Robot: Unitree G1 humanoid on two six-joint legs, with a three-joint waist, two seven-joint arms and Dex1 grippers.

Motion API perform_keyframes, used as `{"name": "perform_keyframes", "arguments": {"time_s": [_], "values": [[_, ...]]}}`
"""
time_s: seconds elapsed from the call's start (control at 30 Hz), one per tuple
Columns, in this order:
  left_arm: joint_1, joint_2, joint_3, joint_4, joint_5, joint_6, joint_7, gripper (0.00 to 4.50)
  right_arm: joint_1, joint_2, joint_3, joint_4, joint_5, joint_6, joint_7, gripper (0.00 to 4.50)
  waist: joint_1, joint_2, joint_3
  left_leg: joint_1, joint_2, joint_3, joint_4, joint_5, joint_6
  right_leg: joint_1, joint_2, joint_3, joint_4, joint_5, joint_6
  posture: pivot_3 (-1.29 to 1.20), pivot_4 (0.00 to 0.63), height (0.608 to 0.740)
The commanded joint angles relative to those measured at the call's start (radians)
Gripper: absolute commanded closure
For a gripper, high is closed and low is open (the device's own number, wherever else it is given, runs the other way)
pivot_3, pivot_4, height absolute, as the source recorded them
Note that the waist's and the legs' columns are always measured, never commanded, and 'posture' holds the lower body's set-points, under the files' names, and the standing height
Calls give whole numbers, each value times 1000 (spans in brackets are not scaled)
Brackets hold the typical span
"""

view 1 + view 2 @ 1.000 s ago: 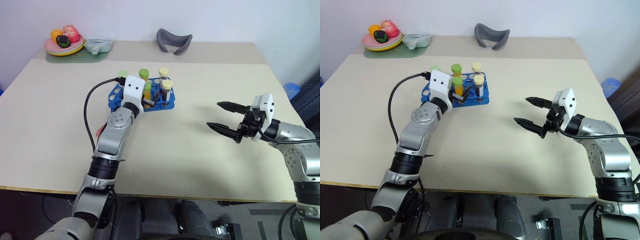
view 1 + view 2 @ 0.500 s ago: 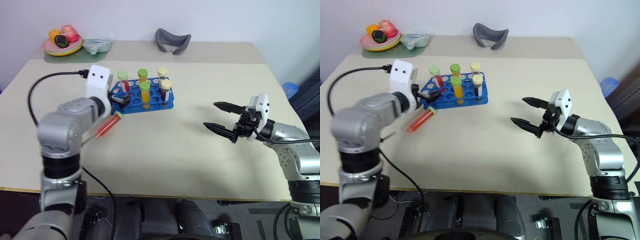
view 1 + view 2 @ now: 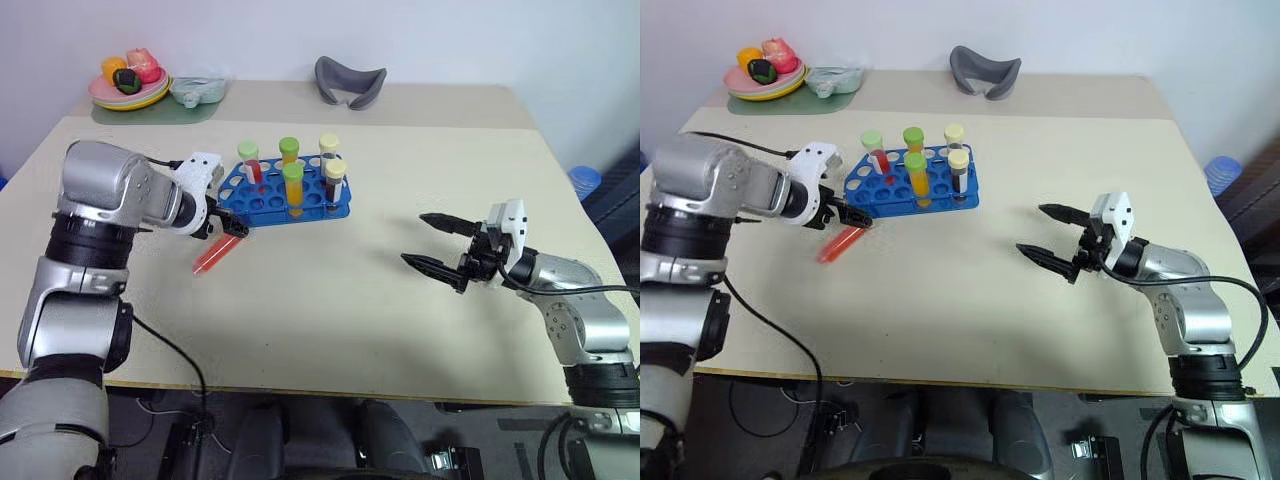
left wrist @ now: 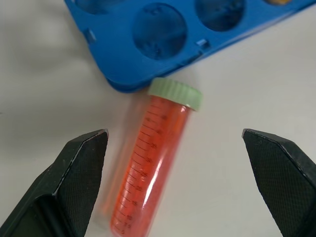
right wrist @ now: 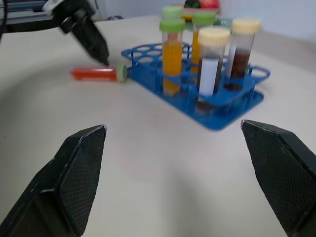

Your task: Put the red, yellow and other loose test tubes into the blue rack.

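The beige tabletop (image 3: 330, 300) carried the blue rack (image 3: 285, 197); a red tube (image 3: 212, 257) lay at its seven o'clock.

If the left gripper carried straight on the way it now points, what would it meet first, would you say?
Most likely the red tube lying on the table by the blue rack. The left gripper is open and the tube lies between its fingers' line, nearer one finger; depth is unclear.
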State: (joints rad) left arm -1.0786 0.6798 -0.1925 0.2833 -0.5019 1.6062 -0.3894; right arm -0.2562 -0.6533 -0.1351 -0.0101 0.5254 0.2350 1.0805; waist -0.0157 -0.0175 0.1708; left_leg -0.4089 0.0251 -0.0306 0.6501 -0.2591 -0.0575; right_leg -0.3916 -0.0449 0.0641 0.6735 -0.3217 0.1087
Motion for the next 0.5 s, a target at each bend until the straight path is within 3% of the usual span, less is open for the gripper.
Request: {"name": "perform_keyframes", "arguments": {"time_s": [0.03,0.5], "values": [[-55,-13,-64,86,53,-21,-26,52,40,-32,-55,-69,43,-7,40,0,-1,0,0,0,0,0,0,0,0,0,0,0,0,0,0,0,150,740],[-175,-61,-318,371,212,-229,-271,52,86,-91,-67,-141,111,7,192,0,-2,0,0,0,0,0,0,0,0,0,1,0,0,0,0,0,150,740]]}}
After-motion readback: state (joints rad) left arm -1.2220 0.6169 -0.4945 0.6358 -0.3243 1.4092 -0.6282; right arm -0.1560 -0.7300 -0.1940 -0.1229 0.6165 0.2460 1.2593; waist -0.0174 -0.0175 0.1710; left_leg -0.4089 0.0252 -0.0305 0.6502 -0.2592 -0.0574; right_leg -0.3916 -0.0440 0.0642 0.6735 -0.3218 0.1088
